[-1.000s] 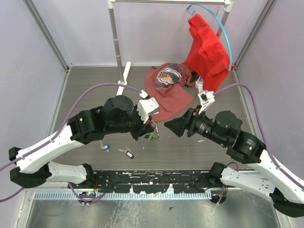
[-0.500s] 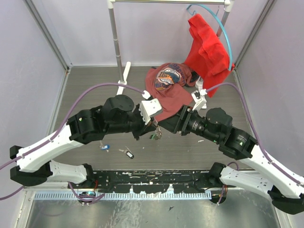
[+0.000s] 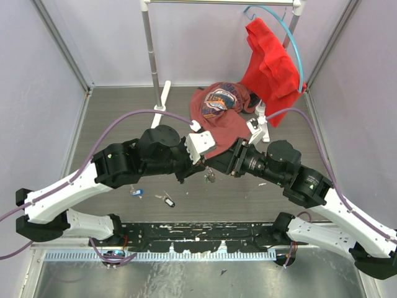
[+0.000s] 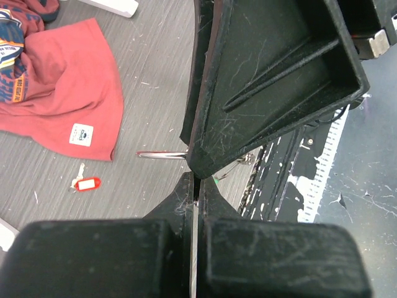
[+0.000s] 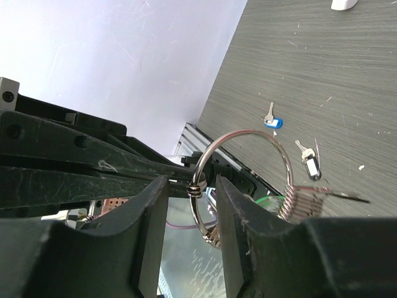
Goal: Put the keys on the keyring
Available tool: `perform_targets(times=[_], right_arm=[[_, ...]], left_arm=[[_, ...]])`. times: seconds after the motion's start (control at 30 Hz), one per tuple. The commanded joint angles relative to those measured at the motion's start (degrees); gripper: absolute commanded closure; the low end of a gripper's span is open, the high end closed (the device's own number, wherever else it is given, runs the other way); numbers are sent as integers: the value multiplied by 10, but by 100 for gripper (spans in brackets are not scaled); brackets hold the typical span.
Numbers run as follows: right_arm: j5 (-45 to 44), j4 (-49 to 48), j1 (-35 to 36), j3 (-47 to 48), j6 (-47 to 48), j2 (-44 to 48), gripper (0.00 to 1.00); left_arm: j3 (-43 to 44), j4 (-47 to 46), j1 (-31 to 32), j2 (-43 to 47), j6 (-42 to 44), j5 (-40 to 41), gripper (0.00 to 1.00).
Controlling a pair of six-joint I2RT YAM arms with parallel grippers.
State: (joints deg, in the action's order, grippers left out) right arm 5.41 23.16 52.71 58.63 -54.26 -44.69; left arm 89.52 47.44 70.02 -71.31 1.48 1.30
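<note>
The keyring [image 5: 248, 139] is a silver wire ring held up above the table, with several keys bunched on it [image 5: 303, 197] and a green tag [image 3: 206, 179] below. My left gripper [image 4: 195, 184] is shut on the ring's wire, and its fingers [image 5: 93, 177] show in the right wrist view. My right gripper [image 5: 191, 184] is open, its jaws straddling the ring's lower part. In the top view both grippers, left [image 3: 200, 166] and right [image 3: 215, 165], meet at the table's middle. A blue-tagged key [image 3: 137, 192] and a black-and-white key [image 3: 167, 200] lie loose on the table.
A red-tagged key [image 4: 85, 184] lies beside a maroon shirt [image 3: 217, 124]. A red garment [image 3: 273, 65] hangs from a rack [image 3: 149, 49] at the back. A black strip [image 3: 198, 233] runs along the near edge.
My right arm has swung left to the left gripper, and its open jaws now straddle the ring. The left gripper with the ring has shifted slightly right.
</note>
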Motion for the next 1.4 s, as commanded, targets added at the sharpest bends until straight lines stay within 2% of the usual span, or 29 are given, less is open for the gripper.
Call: perform_targets(times=[0.0, 0.37, 0.53, 0.6, 0.63, 0.77, 0.83, 0.9, 0.97, 1.07, 1.2, 1.37], right_arm=[[11, -23, -1, -1, -8, -4, 59], [22, -31, -1, -5, -10, -12, 69], [29, -42, -1, -12, -17, -12, 84], [30, -43, -1, -12, -17, -11, 96], [29, -43, -1, -11, -18, -11, 98], [6, -45, -1, -8, -21, 7, 99], [-11, -47, -1, -4, -24, 17, 99], [-30, -54, -1, -4, -32, 29, 99], [-49, -69, -1, -8, -45, 43, 99], [-73, -96, -1, -16, -63, 57, 99], [-86, -122, -1, -15, -78, 65, 99], [-74, -142, -1, -4, -76, 58, 99]], left_arm=[[20, -22, 5, 10, 7, 16, 100], [16, -26, 6, 13, 6, 21, 100], [12, -34, 9, 17, 7, 24, 96], [10, -38, 8, 19, 8, 29, 91], [9, -39, 9, 21, 8, 30, 87], [-2, -52, 10, 36, 4, 38, 68], [-14, -67, 11, 50, 0, 46, 52], [-31, -85, 11, 71, -7, 58, 43], [-54, -108, 11, 97, -14, 67, 39], [-100, -154, 11, 135, -26, 71, 41], [-143, -204, 12, 169, -31, 51, 55], [-161, -241, 14, 174, -13, 24, 56]])
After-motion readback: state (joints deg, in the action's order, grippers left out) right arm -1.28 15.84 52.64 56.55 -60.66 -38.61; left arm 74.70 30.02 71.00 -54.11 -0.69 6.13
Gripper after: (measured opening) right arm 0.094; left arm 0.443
